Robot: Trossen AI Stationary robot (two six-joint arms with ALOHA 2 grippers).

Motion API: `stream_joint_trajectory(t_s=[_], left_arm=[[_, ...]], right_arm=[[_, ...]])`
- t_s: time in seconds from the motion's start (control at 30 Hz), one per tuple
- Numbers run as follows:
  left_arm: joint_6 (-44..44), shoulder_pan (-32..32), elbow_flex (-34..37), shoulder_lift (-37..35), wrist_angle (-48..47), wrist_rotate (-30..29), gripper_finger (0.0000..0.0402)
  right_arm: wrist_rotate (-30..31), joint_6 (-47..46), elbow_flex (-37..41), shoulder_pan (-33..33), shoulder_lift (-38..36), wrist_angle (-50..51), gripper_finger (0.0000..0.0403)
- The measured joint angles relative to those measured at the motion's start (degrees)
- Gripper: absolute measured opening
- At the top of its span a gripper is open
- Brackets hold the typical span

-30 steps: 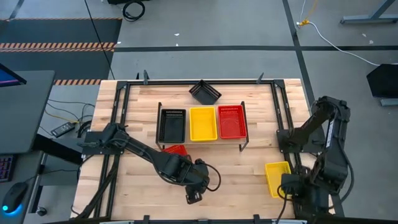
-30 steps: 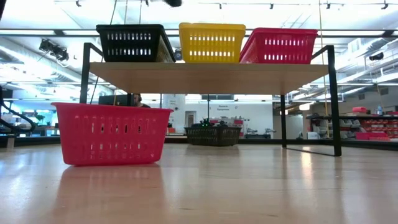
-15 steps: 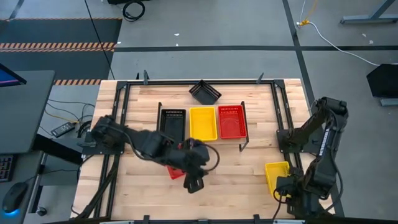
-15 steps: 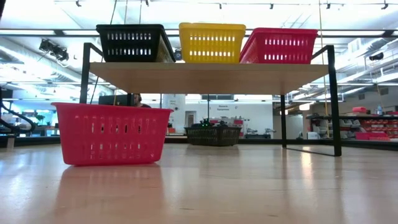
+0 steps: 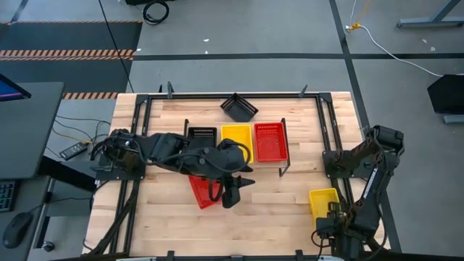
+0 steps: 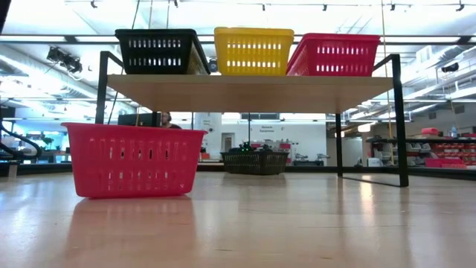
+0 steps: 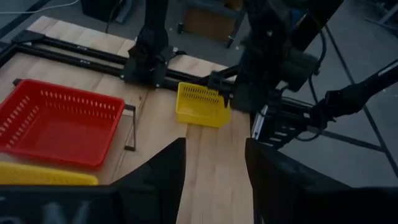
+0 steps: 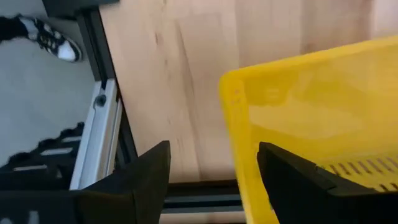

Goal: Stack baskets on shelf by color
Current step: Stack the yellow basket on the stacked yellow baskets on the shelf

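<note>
Left gripper open, empty, high above the table, just right of the loose red basket. Right gripper open, empty, straddling the yellow basket rim near the table edge.

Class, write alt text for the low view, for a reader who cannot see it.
A low wooden shelf on black metal legs carries a black mesh basket, a yellow mesh basket and a red mesh basket side by side. Another red mesh basket stands on the wooden tabletop in front, left.
</note>
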State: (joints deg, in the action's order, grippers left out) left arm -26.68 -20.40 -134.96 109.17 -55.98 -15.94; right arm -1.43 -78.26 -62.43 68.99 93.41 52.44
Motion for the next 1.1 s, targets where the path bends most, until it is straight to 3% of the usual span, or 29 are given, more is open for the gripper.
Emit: stream_joint_trajectory(t_s=[0.37,0.53,0.83,1.1], left_arm=[[0.39,0.41,0.02,-0.05,-1.05,0.72,0.0172],[0.1,0.26,0.0,-0.08,-4.24,0.76,0.0172],[-0.07,0.34,-0.02,-3.14,-8.42,2.32,0.0172],[0.44,1.26,-0.04,-6.48,-13.79,-0.65,0.0172]], right_arm=[[-0.81,0.47,0.0,-0.17,5.23,-0.67,0.0226],[-0.84,0.71,-0.02,-0.17,7.14,-0.64,0.0169],[-0.81,2.27,-0.02,-0.58,8.27,0.38,0.0016],[-1.61,2.15,-0.04,-3.27,1.28,5.49,0.0007]])
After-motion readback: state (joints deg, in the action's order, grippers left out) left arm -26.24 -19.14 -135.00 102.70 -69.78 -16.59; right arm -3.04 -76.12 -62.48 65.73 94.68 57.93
